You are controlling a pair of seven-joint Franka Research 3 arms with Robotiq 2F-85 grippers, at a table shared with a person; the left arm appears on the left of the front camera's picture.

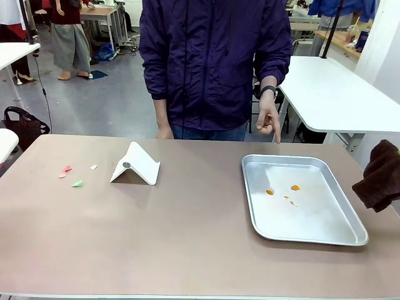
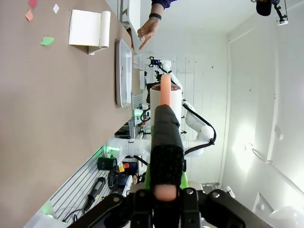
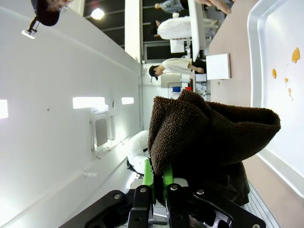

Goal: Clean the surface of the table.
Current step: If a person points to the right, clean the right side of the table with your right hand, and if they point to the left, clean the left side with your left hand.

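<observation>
Taupe table [image 1: 187, 244]; silver tray [image 1: 319, 220]; brown cloth [image 1: 380, 176]; black-orange tool [image 2: 166, 142]; white stand [image 1: 139, 164]; green scrap [image 1: 77, 184].

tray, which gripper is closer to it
Right. The right gripper, shut on the brown cloth, hangs just beyond the tray's right side. The left gripper, shut on a black tool, is well back, with the tray far across the table.

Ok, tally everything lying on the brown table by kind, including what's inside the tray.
Paper scraps: 4 (one each of pink, salmon, white and green)
White folded card: 1
Silver tray: 1
Orange bits in the tray: 4
Total on the table: 10
</observation>
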